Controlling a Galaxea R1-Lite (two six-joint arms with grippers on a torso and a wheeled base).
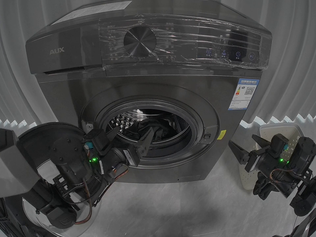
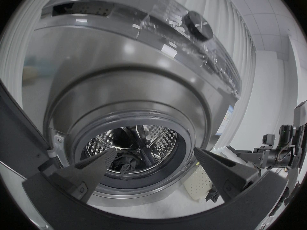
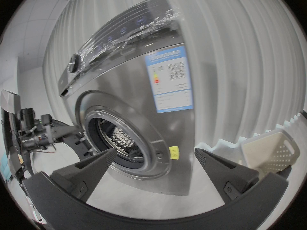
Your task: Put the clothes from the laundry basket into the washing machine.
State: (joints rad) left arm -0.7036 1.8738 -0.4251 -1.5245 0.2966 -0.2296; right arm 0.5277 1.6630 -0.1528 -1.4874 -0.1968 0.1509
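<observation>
Your washing machine (image 1: 65,96) has its drum mouth pointing straight at you, with the door (image 1: 39,132) swung wide open to the left. The dark clothes (image 1: 154,125) are bunched low in the drum, and the heap runs roughly side to side. The left gripper (image 1: 131,134) hangs right in front of the opening, fingers spread, holding nothing. The right gripper (image 1: 241,139) is spread and empty too, off by the machine's right corner. The white laundry basket (image 1: 283,129) sits tilted on the floor there, with a dark bit of cloth (image 1: 263,185) against it.
</observation>
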